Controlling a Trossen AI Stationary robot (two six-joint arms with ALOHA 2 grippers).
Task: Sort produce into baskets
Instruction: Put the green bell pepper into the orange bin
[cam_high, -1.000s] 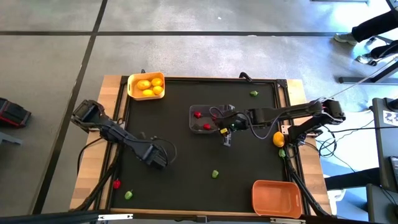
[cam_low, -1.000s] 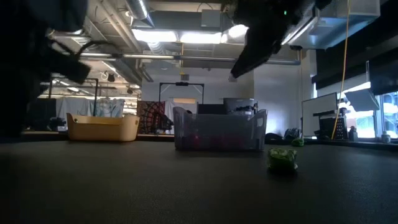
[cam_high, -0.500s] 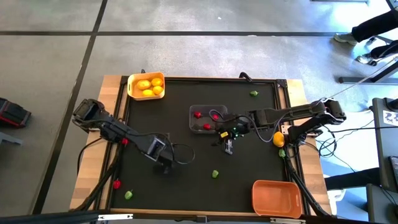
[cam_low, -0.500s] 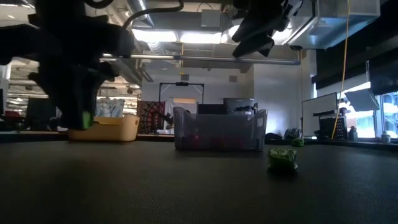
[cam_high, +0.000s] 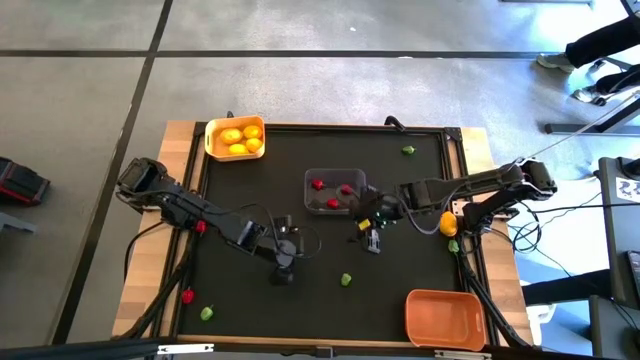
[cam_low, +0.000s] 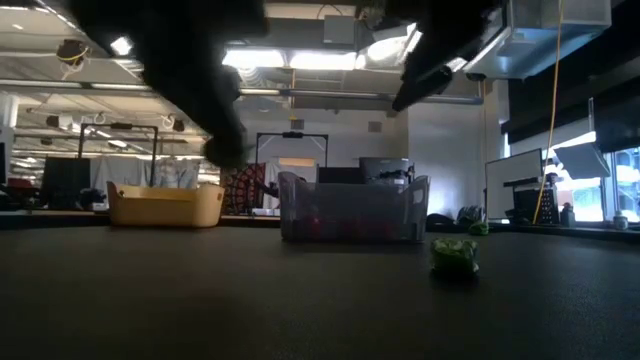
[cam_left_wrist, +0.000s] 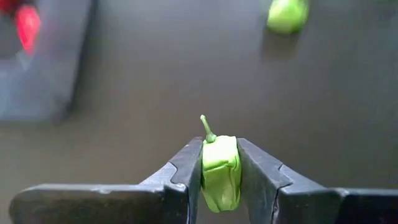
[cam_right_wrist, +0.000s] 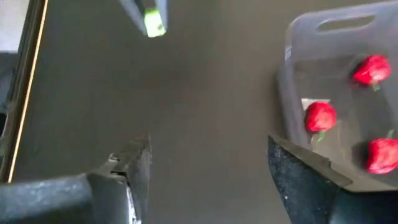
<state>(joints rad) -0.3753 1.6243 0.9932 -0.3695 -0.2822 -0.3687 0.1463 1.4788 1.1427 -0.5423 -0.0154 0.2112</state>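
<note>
My left gripper (cam_high: 284, 256) hangs over the middle of the black mat, shut on a small green pepper (cam_left_wrist: 219, 171). My right gripper (cam_high: 372, 238) stands open with nothing between its fingers, just near-right of the clear basket (cam_high: 333, 190), which holds three red pieces (cam_right_wrist: 320, 116). The yellow basket (cam_high: 235, 137) at the far left holds lemons. At the near right stands the orange basket (cam_high: 445, 318). A loose green piece (cam_high: 346, 280) rests on the mat near my left gripper. My left gripper pinches the green pepper by its two flat sides (cam_left_wrist: 211, 177) between the two fingers, the stem (cam_left_wrist: 206, 127) sticking out past the fingertips. The fingers slant down from the table's left. The pepper is lifted clear of the mat.
Another green piece (cam_high: 408, 150) lies at the far right of the mat. A lemon (cam_high: 448, 223) and a green piece (cam_high: 453, 246) sit at the right edge. A red piece (cam_high: 187, 296) and a green one (cam_high: 207, 313) lie at the near left.
My left gripper has travelled from the left part of the mat toward its middle, rising a little and turning, with the green pepper in its fingers. My right gripper has drawn back from over the clear basket toward the table's near edge.
</note>
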